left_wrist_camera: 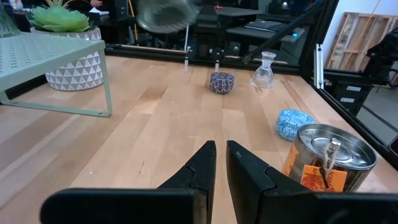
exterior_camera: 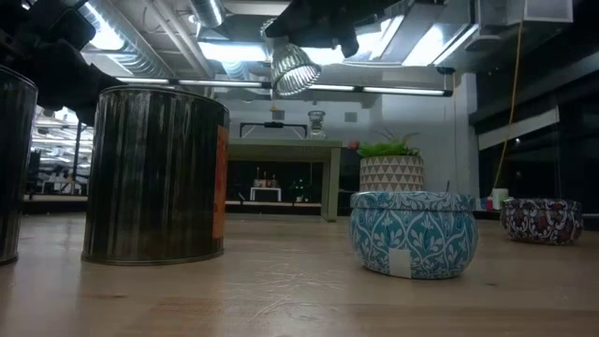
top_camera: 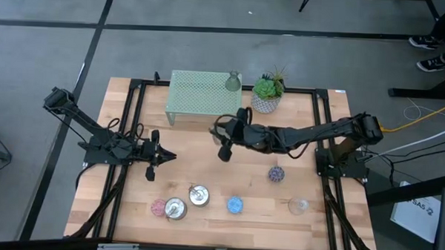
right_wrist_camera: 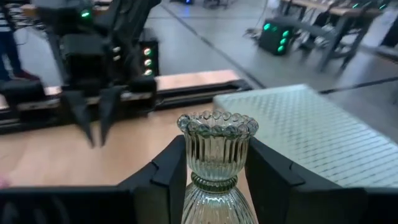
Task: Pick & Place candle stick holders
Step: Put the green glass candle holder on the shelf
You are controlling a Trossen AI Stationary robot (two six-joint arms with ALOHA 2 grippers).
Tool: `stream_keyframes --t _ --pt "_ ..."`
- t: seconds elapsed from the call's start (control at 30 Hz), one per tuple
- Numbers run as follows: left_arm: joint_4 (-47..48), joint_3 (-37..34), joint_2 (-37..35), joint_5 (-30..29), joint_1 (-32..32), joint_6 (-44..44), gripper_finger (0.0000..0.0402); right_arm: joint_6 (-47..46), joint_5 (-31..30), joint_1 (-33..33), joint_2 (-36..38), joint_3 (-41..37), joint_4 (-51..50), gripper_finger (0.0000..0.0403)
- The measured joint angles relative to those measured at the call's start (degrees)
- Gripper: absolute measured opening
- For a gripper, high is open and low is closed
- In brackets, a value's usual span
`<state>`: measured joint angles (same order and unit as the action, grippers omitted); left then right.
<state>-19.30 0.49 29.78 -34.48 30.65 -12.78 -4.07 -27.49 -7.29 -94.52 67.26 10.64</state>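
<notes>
Stretching across most of the overhead frame, the wooden counter (top_camera: 206, 169) carries a mint-green mesh stand (top_camera: 201, 94) at upper centre, with an olive-green glass holder (top_camera: 232, 82) on its right corner and a potted plant (top_camera: 267, 93) just beside it. From the right edge the right arm reaches to centre frame, its jaws (right_wrist_camera: 214, 171) clamped on a ribbed clear glass holder (right_wrist_camera: 216, 155), held above the counter. At mid left the left arm's jaws (left_wrist_camera: 221, 162) sit nearly closed and hold nothing. Along the lower edge stand two silver metal holders (top_camera: 186, 202), a pink holder (top_camera: 158, 207) touching the left one, a blue holder (top_camera: 235, 205), a clear glass holder (top_camera: 299, 206), and above it a purple holder (top_camera: 276, 173).
</notes>
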Motion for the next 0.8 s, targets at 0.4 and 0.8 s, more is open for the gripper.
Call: stream_keyframes --t 0.4,0.8 --pt "0.00 0.00 0.00 0.00 0.00 0.01 0.0031 7.92 -0.15 4.24 0.00 -0.02 11.65 0.0135" --pt "0.02 0.00 0.00 0.02 -0.02 0.02 0.0031 7.64 0.05 11.54 -0.07 -0.04 14.45 0.0135"
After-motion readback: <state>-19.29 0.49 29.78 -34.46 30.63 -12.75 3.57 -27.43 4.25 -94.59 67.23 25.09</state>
